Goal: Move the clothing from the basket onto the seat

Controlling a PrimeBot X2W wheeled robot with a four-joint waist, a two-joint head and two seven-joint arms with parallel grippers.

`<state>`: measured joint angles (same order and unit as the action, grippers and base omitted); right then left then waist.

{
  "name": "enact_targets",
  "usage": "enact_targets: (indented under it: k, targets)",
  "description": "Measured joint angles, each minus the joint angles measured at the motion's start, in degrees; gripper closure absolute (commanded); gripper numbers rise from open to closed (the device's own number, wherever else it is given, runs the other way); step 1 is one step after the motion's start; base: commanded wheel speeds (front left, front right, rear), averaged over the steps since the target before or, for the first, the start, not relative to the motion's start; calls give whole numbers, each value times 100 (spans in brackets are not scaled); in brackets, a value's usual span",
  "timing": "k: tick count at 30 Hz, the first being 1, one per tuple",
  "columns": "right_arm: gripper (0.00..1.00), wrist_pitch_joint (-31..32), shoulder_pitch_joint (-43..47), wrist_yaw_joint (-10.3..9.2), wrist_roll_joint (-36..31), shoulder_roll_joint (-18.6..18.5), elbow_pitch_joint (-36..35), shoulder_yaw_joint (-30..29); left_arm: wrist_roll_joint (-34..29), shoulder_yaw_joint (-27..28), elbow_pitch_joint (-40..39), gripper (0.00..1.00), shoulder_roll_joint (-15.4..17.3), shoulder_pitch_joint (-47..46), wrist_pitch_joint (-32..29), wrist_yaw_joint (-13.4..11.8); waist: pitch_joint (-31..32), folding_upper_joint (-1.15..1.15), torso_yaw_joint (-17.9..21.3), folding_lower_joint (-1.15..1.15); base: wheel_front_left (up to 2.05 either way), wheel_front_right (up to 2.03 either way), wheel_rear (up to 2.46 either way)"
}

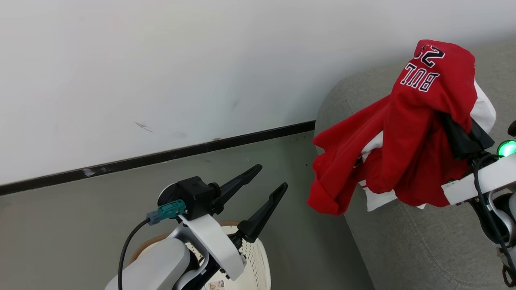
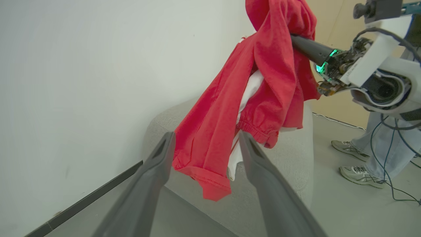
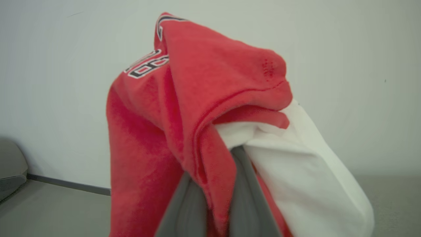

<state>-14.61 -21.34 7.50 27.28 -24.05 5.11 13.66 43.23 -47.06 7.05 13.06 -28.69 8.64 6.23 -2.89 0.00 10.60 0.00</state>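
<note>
Red soft sportswear with white panels point(image 1: 419, 133) hangs pinched tight in the right gripper point(image 1: 463, 139), over the big grey fabric sofa point(image 1: 403, 249), by its rounded edge. Lower it further in, then let go. Left gripper point(image 1: 271, 176) is spread wide, empty.

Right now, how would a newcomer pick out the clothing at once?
Find the grey sofa at the head view's right. By its rounded end, the right gripper holds a draped bundle, the clothing. It alone is bright red, with white panels and upside-down BUL lettering.

Grey floor point(image 1: 80, 233), seat point(image 1: 403, 249) on it, basket point(image 1: 256, 257) seemingly too
</note>
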Motion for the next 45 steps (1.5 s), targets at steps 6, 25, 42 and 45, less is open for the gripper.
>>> enact_targets:
  k: [6, 25, 42, 45]
  targets:
    - [100, 0, 149, 0, -187, -60, -232, -269, 1, -22, -32, 0, 7, 0, 0, 1, -32, 0, 239, 0, 0, 0, 0]
    - [100, -1, 303, 0, -374, -328, -976, -1049, 0, 7, -214, 0, 153, 2, 0, 1, -222, 0, 935, 0, 0, 0, 0]
    - [100, -1, 451, 0, -372, -146, -1233, -1467, -99, 25, -415, 0, 358, 2, 0, -3, -457, 0, 1342, 0, 0, 0, 0]
    - [100, -1, 426, 0, -413, -264, -1318, -1437, -100, 26, -446, 0, 391, 2, -1, -4, -491, 0, 1411, 0, 0, 0, 0]
